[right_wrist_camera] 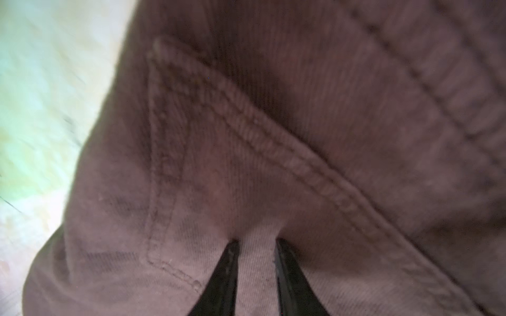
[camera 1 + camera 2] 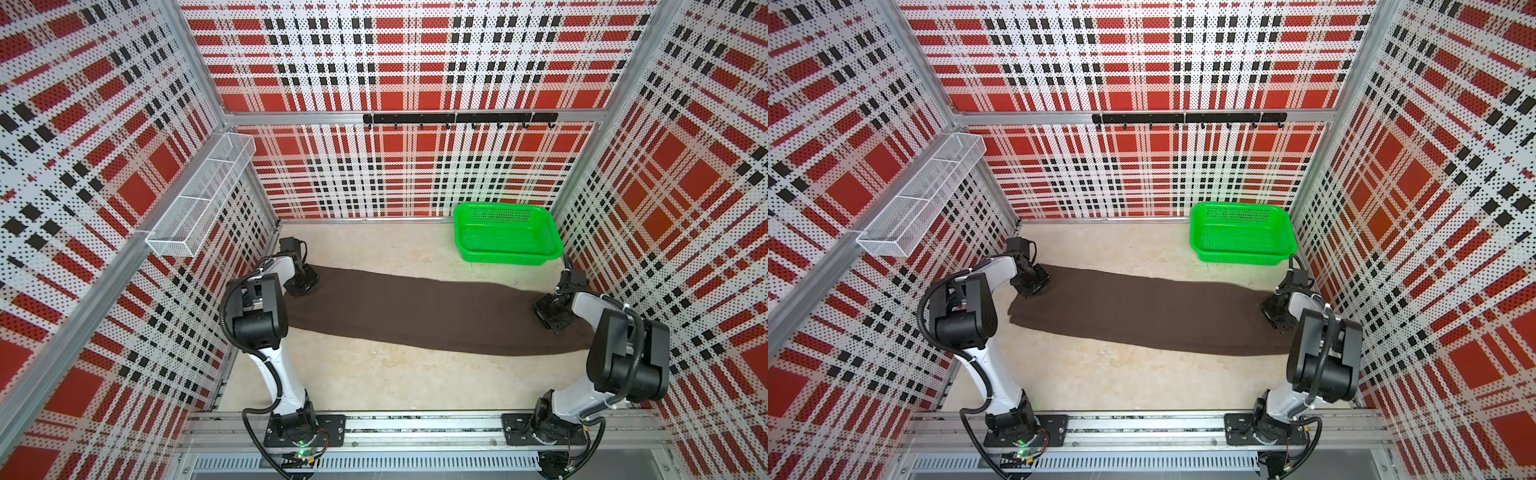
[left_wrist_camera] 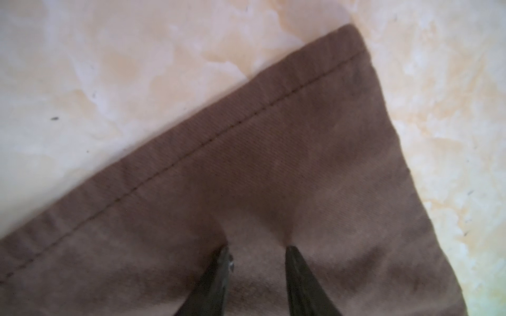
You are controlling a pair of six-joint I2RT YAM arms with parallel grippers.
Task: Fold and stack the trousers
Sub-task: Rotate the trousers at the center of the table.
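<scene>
The dark brown trousers [image 2: 415, 307] [image 2: 1142, 307] lie as one long band across the table, from left to right. My left gripper [image 2: 303, 286] [image 2: 1034, 284] presses down on their left end. In the left wrist view it [image 3: 257, 247] sits just behind the stitched hem [image 3: 246, 117], with a ridge of cloth pinched between its fingers. My right gripper [image 2: 548, 313] [image 2: 1277, 313] is down on the right end. In the right wrist view it [image 1: 257, 240] is beside a stitched pocket edge [image 1: 273, 147], closing on a fold of cloth.
A bright green mesh basket [image 2: 507, 239] [image 2: 1241, 235] stands at the back right of the beige table [image 2: 374, 382]. A white wire shelf [image 2: 199, 195] hangs on the left wall and a black hook rail [image 2: 457, 118] on the back wall. Plaid walls close in three sides.
</scene>
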